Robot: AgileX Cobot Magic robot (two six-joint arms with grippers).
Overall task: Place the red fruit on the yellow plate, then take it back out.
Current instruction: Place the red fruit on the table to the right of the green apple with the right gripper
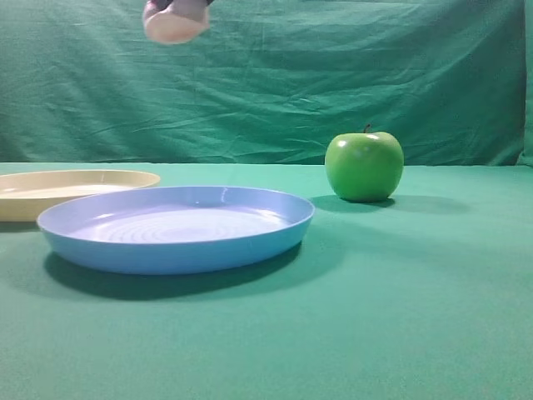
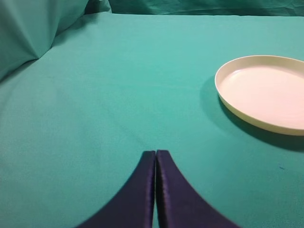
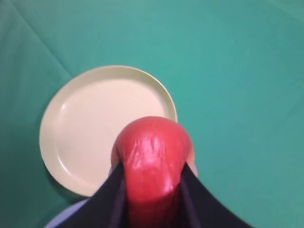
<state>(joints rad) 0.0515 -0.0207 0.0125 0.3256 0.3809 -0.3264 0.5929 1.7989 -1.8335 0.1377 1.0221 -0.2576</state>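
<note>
The red fruit (image 3: 153, 156) is clamped between the two dark fingers (image 3: 107, 199) of the right gripper (image 3: 153, 190), one finger on each flank. In the right wrist view it hangs above the yellow plate (image 3: 85, 128), overlapping the plate's rim at about the 4 o'clock position. In the exterior high view only the fruit's pale underside (image 1: 173, 23) shows at the top edge, well above the table, at roughly 12 o'clock from the blue plate (image 1: 175, 229).

The yellow plate (image 1: 75, 187) rests flat on the green tablecloth (image 1: 400, 317), partly behind the blue plate at its 10 o'clock side. The plate holds nothing.

The green apple (image 1: 364, 165) stands upright with its stem up, at 2 o'clock from the blue plate and apart from it.

The left gripper (image 2: 156, 190) has its fingers pressed together with nothing between them. In the left wrist view the yellow plate (image 2: 266, 95) lies at 2 o'clock from the fingertips.
</note>
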